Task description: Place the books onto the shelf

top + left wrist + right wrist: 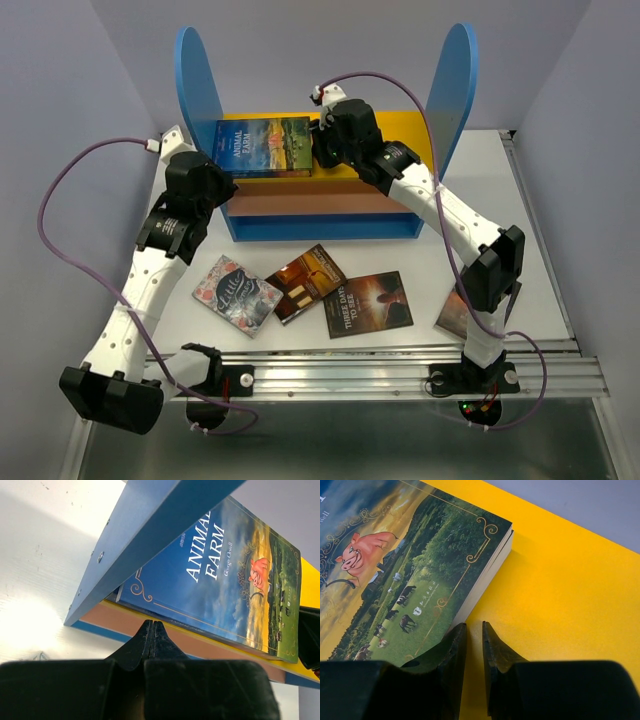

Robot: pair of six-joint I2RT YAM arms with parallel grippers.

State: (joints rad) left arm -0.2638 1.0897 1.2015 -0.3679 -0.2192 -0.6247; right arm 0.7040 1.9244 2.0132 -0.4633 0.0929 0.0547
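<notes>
Left gripper (152, 630): black fingers pressed together, empty, beside left panel of blue round-sided shelf (196, 80). Blue-green Animal Farm paperback (263, 146) lies flat on shelf's yellow top board (560, 595). Right gripper (474, 628): narrow gap, nothing between, at book's right edge. Four other picture-cover paperbacks (367, 303) flat on white table (540, 250) before shelf.

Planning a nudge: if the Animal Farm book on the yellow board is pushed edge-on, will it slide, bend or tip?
Animal Farm lies flat on the yellow board, so it should slide, not tip. The glossy cover probably slips easily. Thin paperback: likely light, may flex when lifted.
</notes>
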